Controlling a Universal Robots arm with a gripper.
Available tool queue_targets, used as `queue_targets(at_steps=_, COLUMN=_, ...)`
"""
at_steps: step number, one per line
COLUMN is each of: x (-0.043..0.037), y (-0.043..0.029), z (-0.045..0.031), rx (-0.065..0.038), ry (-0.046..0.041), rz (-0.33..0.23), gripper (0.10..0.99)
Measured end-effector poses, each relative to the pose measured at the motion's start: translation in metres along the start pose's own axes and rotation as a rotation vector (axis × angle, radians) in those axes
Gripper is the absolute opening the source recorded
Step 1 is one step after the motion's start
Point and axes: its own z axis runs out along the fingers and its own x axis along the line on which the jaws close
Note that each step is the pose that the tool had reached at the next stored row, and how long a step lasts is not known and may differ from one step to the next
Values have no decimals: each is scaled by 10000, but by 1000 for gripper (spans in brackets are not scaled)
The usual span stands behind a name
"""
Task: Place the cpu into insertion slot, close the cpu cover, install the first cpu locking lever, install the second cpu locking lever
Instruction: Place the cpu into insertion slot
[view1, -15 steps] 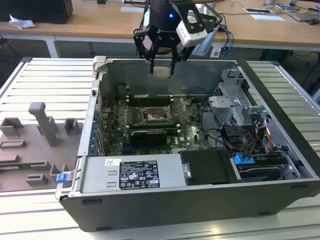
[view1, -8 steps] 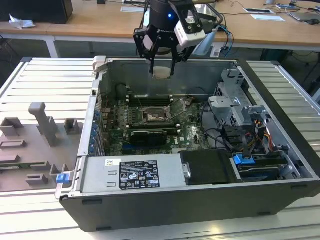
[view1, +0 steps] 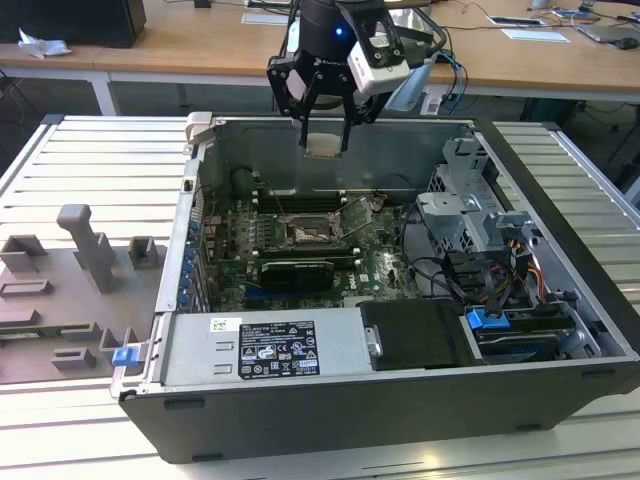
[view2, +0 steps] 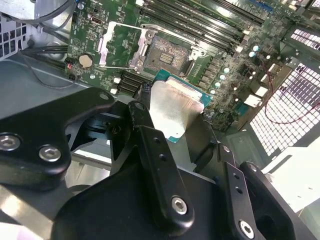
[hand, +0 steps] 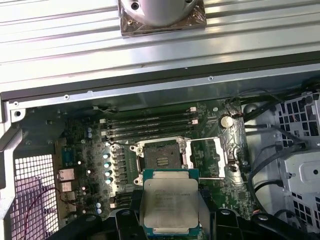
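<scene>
In the exterior view, the pincer (view1: 324, 146) hangs over the back wall of the open case (view1: 300, 420). It is pinching the cpu (view1: 323, 146) by two sides and holds it flat. The slot (view1: 305, 232) is well below the pincer, on the green board (view1: 225, 250). Nothing sits in it. The cover (view1: 357, 213) is tipped up, just beside the slot on the exterior view's right. A black card (view1: 297, 270) lies on the board near the slot, low under the pincer too.

In the second wrist view, two black fingers (view2: 150, 145) press on the cpu (view2: 172, 112), one on each side. The cpu has a silver face and a green rim. The slot (view2: 167, 54) is out past the cpu and apart from it, dark and bare inside. The cover (view2: 103, 47) lies swung open next to the slot. A round battery (view2: 86, 61) sits near the cover.

In the first wrist view, the cpu (hand: 170, 200) is held in the pincer. The slot (hand: 161, 159) is out past its far edge, not touching it. The cover (hand: 220, 155) is open beside the slot. Long memory slots (hand: 150, 125) lie farther off still.
</scene>
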Motion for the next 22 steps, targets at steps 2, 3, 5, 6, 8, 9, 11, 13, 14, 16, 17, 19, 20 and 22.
queue_targets(at_steps=2, x=0, y=0, z=0, rx=-1, ry=-5, rz=51, gripper=525)
queue_targets(at_steps=3, x=0, y=0, z=0, rx=-2, ry=-6, rz=66, gripper=525)
queue_targets(at_steps=5, x=0, y=0, z=1, rx=-2, ry=-10, rz=112, gripper=525)
queue_targets(at_steps=6, x=0, y=0, z=0, rx=-2, ry=-12, rz=132, gripper=525)
queue_targets(at_steps=8, x=0, y=0, z=1, rx=-4, ry=-15, rz=168, gripper=525)
queue_targets(at_steps=9, x=0, y=0, z=1, rx=-4, ry=-17, rz=188, gripper=525)
queue_targets(at_steps=11, x=0, y=0, z=0, rx=-4, ry=-21, rz=226, gripper=525)
queue_targets(at_steps=13, x=0, y=0, z=0, rx=-5, ry=-25, rz=277, gripper=525)
queue_targets(at_steps=14, x=0, y=0, z=0, rx=-6, ry=-27, rz=300, gripper=525)
queue_targets(at_steps=16, x=0, y=0, z=0, rx=-7, ry=-32, rz=354, gripper=525)
queue_targets(at_steps=17, x=0, y=0, z=0, rx=-7, ry=-37, rz=405, gripper=525)
queue_targets(at_steps=19, x=0, y=0, z=1, rx=-9, ry=-44, rz=486, gripper=525)
queue_targets(at_steps=20, x=0, y=0, z=1, rx=-10, ry=-47, rz=514, gripper=525)
queue_targets(at_steps=22, x=0, y=0, z=1, rx=-12, ry=-55, rz=604, gripper=525)
